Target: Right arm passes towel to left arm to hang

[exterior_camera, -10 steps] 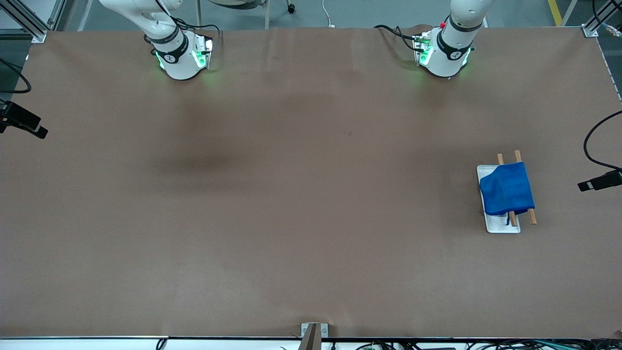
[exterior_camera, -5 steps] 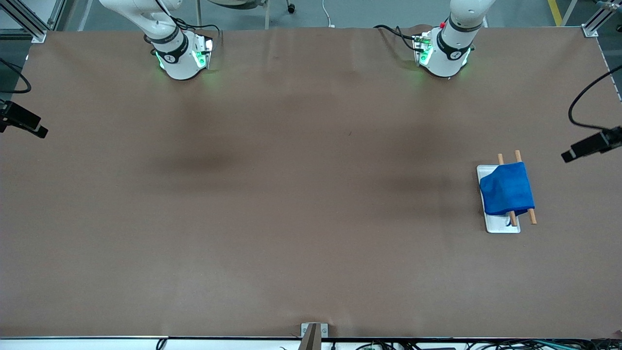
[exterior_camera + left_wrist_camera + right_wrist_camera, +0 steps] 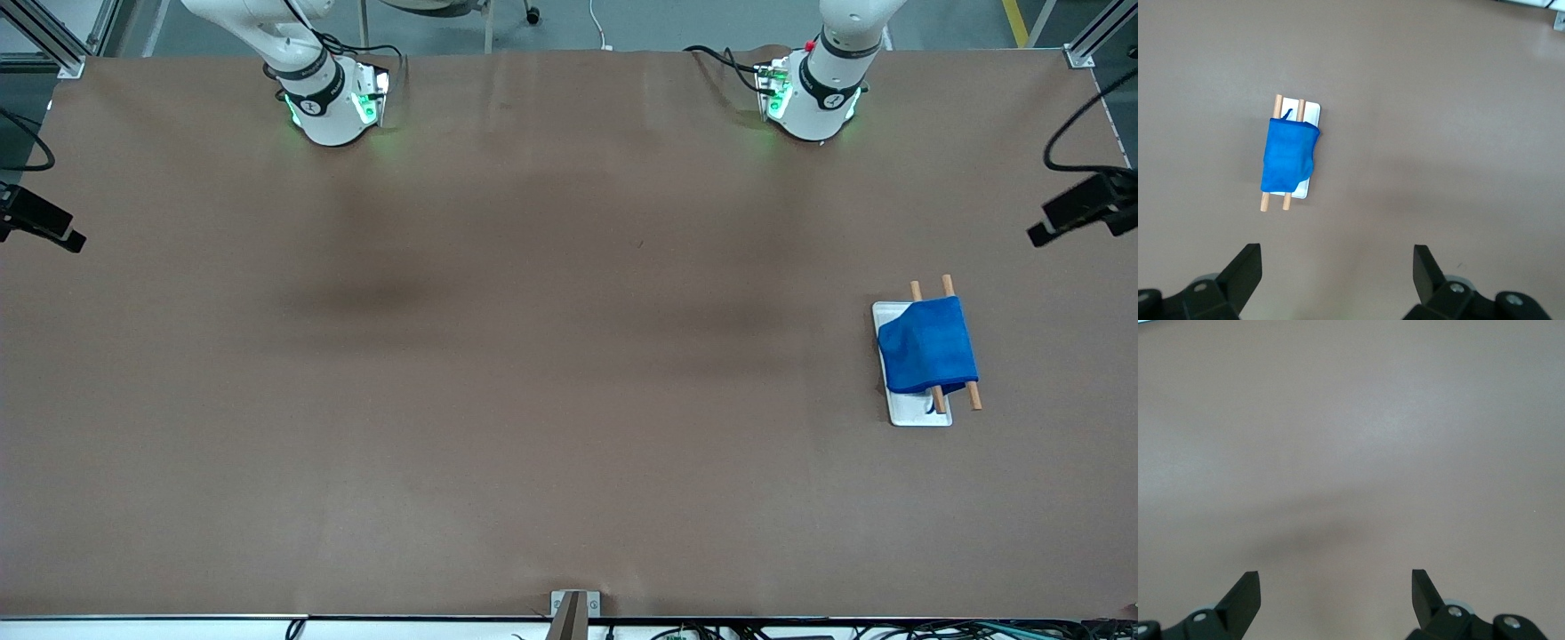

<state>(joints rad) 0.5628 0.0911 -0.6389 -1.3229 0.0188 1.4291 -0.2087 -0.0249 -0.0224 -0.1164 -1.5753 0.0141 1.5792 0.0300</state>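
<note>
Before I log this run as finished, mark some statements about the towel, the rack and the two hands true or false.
1. The towel is draped over two wooden rods. True.
2. The rods lie over a white tray. True.
3. The left hand is shut on the towel. False: it is open, up above the table.
4. The right hand is open and holds nothing. True.
5. The towel lies flat on the table. False: it is on the rods.

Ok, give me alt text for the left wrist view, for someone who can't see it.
A blue towel hangs over two wooden rods of a small rack with a white base on a brown table. The left gripper hovers high above the table, fingers wide open and empty.
</note>
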